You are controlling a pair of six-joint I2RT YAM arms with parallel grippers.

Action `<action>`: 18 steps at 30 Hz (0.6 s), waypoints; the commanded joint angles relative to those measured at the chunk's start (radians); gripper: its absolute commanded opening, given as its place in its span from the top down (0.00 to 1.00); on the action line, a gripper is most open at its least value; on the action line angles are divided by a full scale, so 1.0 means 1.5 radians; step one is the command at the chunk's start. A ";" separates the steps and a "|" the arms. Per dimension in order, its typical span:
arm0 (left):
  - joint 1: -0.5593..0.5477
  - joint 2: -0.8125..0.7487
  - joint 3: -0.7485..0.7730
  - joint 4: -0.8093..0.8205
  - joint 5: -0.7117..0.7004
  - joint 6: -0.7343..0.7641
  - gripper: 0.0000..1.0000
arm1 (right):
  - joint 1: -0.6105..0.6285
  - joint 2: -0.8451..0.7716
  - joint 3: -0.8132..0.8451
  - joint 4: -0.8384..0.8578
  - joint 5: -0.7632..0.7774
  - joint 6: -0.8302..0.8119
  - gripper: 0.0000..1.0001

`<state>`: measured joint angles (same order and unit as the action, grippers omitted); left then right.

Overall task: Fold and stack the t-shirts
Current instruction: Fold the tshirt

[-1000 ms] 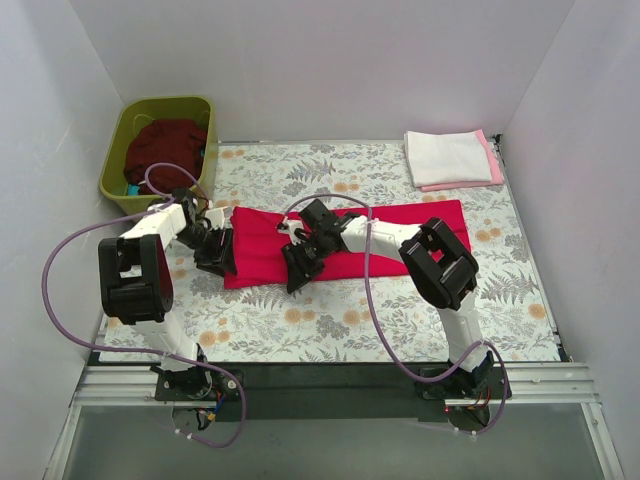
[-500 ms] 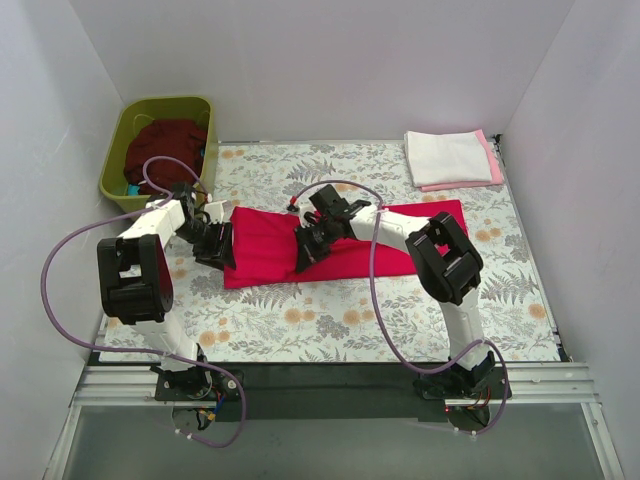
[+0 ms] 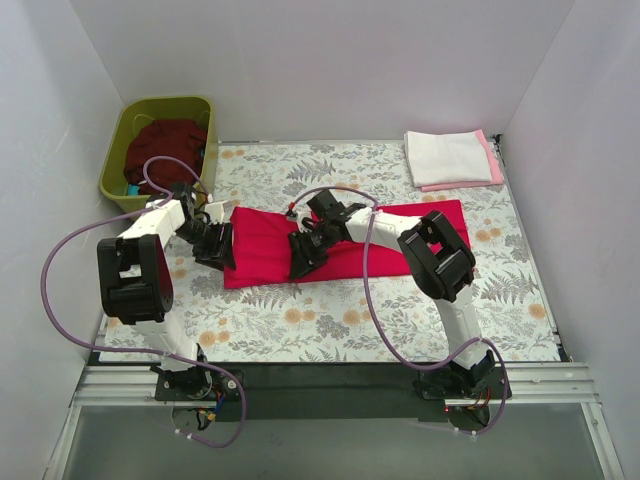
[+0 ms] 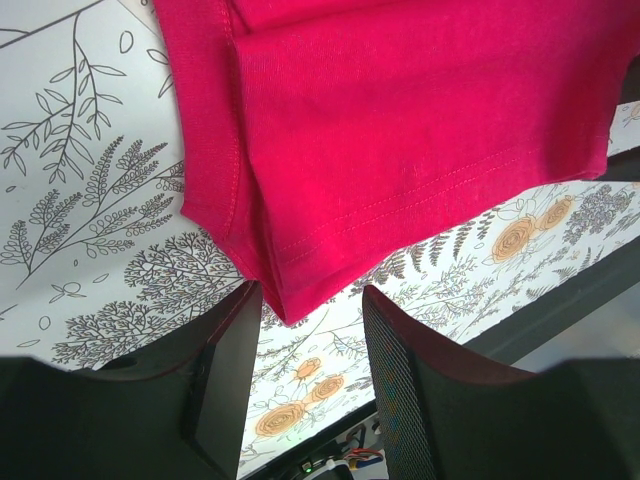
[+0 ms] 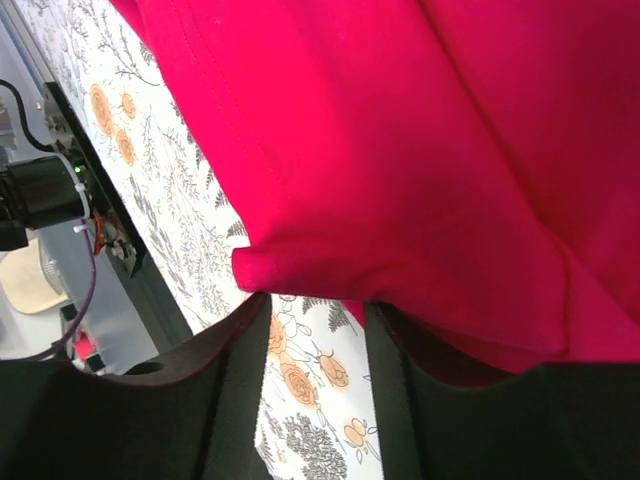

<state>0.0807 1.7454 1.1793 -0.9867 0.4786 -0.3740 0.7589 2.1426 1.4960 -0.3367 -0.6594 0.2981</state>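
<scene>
The crimson-red t-shirt [image 3: 400, 228] lies as a long folded band across the floral table cloth. My left gripper [image 3: 214, 250] is open at its left end; in the left wrist view the shirt's hemmed corner [image 4: 290, 290] sits just at the tips of my open gripper [image 4: 305, 360]. My right gripper [image 3: 304, 254] is open at the near edge, mid-length; in the right wrist view a rolled fold of red cloth [image 5: 330, 270] lies over the tips of the gripper [image 5: 315, 340], not pinched. A folded white shirt [image 3: 446, 155] lies on a pale pink one [image 3: 493, 160] at the back right.
An olive-green tub [image 3: 113, 155] at the back left holds the dark maroon shirt [image 3: 165, 145]. White walls close in the table on three sides. The black front rail [image 3: 330, 375] runs along the near edge by the arm bases.
My right gripper has moved a little away from the near edge, onto the red shirt's near fold. My left gripper has shifted only slightly. The shirt lies as before.
</scene>
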 commanded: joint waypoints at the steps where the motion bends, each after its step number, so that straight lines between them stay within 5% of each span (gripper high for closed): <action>1: -0.005 -0.019 0.008 0.001 0.004 0.010 0.56 | 0.003 -0.007 0.011 0.028 -0.039 0.018 0.50; 7: -0.004 -0.017 0.007 0.002 0.004 0.011 0.56 | 0.003 -0.033 -0.017 0.071 -0.092 0.049 0.33; 12: -0.004 -0.020 0.003 0.004 0.005 0.012 0.56 | 0.003 -0.021 -0.007 0.080 -0.090 0.061 0.31; 15: -0.004 -0.021 0.002 0.003 0.003 0.012 0.56 | 0.002 -0.010 -0.006 0.078 -0.076 0.063 0.33; 18: -0.004 -0.021 0.004 0.001 0.001 0.013 0.56 | 0.001 -0.001 -0.011 0.076 -0.061 0.076 0.51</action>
<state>0.0807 1.7454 1.1790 -0.9867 0.4786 -0.3695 0.7597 2.1426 1.4754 -0.2497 -0.7589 0.3851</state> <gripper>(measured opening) 0.439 0.551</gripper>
